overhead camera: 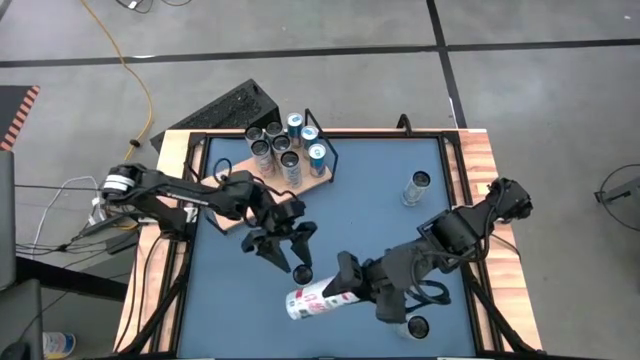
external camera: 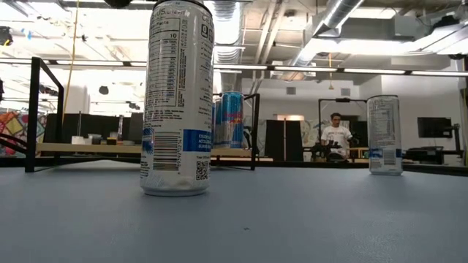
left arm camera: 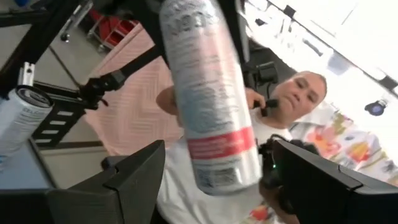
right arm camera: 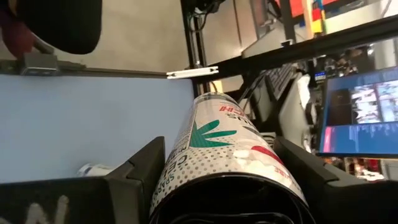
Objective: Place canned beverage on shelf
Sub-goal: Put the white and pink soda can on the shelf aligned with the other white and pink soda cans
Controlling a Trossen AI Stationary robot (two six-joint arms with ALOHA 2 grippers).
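Shelf (overhead camera: 300, 178) hugs tabletop's (overhead camera: 370, 200) far edge.

The tall can (external camera: 178, 98) is cut off at the top in the low view; a person (left arm camera: 298, 112) is visible beside another can (left arm camera: 211, 93).

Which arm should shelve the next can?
Likely left. Its gripper is nearer the shelf, with open fingers high above the table. The right gripper is farther away, holding a can sideways.
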